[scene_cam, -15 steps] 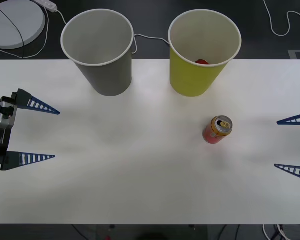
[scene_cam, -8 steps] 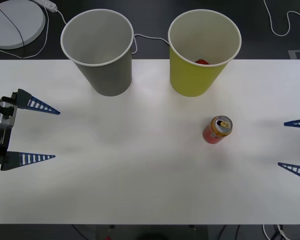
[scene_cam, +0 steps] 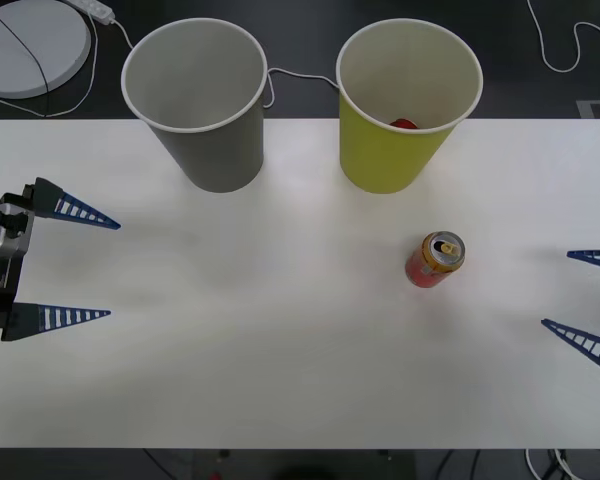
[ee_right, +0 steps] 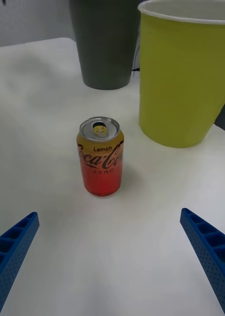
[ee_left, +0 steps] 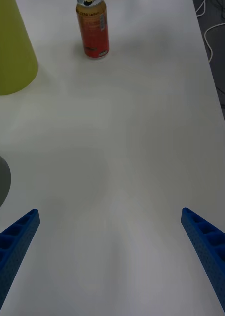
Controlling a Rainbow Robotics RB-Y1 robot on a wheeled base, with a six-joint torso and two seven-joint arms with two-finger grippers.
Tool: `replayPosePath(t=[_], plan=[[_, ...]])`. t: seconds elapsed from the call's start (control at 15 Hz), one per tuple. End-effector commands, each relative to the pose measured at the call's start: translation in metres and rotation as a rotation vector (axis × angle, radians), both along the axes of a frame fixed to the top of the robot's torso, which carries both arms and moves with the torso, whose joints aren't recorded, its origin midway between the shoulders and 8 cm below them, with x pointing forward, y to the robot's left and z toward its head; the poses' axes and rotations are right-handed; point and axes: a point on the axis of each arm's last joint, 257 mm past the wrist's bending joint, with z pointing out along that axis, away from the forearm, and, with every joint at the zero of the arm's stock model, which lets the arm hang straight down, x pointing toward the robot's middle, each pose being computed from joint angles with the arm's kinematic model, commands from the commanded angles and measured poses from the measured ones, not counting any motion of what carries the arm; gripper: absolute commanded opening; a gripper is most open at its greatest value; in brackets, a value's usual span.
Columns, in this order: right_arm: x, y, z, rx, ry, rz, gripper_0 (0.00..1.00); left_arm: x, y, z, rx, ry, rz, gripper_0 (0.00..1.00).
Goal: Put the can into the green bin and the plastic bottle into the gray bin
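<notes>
The orange-red can [scene_cam: 436,260] stands upright on the white table, right of centre and just in front of the green bin [scene_cam: 408,150]. The gray bin [scene_cam: 200,140] stands to the green bin's left at the table's back edge. My right gripper [scene_cam: 556,289] hovers open at the right edge, level with the can [ee_right: 100,163] and a good way from it, its blue fingers [ee_right: 204,247] spread wide. At the far left my left gripper [scene_cam: 115,270] rests open with nothing in it, and the can [ee_left: 93,29] sits far across the table from it. The plastic bottle is out of view.
Something red [scene_cam: 404,124] lies inside the green bin. Behind the table are a white round disc [scene_cam: 30,40] and loose cables [scene_cam: 560,50] on the dark floor. The broad table surface [scene_cam: 280,330] between the two grippers is bare white.
The right gripper's fingers have shifted slightly toward the near edge and turned a little. The can, both bins and the left arm stay as they were.
</notes>
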Motion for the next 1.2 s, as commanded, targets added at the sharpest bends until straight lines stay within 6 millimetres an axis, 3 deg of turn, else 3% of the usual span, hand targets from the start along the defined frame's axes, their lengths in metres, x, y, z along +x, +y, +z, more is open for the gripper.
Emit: replayPosePath(t=[0.07,0.33,0.93,1.2], plan=[[0.004,0.004,-0.014,0.079,-0.012,-0.026,1.00,0.000,0.000,0.000,0.000,0.000,0.000,1.00],[0.012,0.017,-0.028,0.131,-0.036,-0.038,1.00,0.000,0.000,0.000,0.000,0.000,0.000,1.00],[0.044,0.063,-0.062,0.179,-0.067,-0.074,1.00,0.000,0.000,0.000,0.000,0.000,0.000,1.00],[0.057,0.089,-0.068,0.187,-0.063,-0.061,1.00,0.000,0.000,0.000,0.000,0.000,0.000,1.00]])
